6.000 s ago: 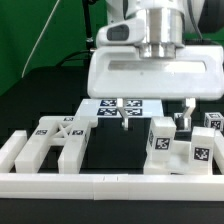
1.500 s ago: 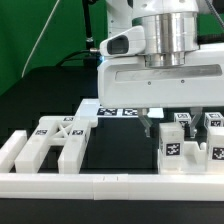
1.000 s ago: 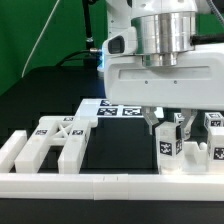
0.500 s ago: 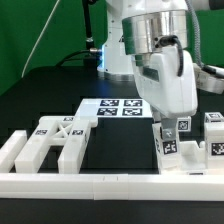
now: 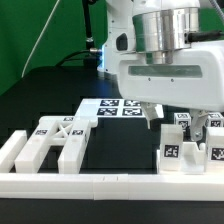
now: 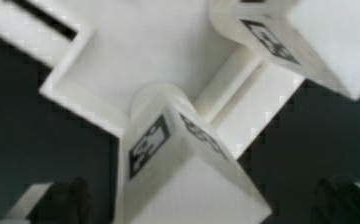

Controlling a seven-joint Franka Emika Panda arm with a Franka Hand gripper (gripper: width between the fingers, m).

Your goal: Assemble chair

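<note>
Though hanging low over the chair parts at the exterior view's right, clasping nothing with the fingers: spread wide, one on each side of the taller tagged block nearest the camera, and pressing on neither of its faces as far as can be told. Open, then, and empty. Mounted under a broad white arm head that fills the upper right of that view.

Below and around the fingers, on the black bench: a tight cluster of chair pieces. Nearest the camera, the taller tagged block. Just behind it, a small upright block. Further to the exterior view's right, two more tagged blocks, partly cut off by the frame edge. Cannot tell whether touching one another or merely packed close.

Well apart, at the exterior view's left: a ladder-shaped chair frame, flat on the bench, tags on its top face, just behind the long white border rail along the near edge.

Farther back, flat on the bench: the marker board, several tags showing, its right part hidden by the arm head.

From the wrist view: chunky white pieces at close range, blurred, with tags on angled faces. At either side, dark fingertips, too blurred to judge any contact with the plastic.
</note>
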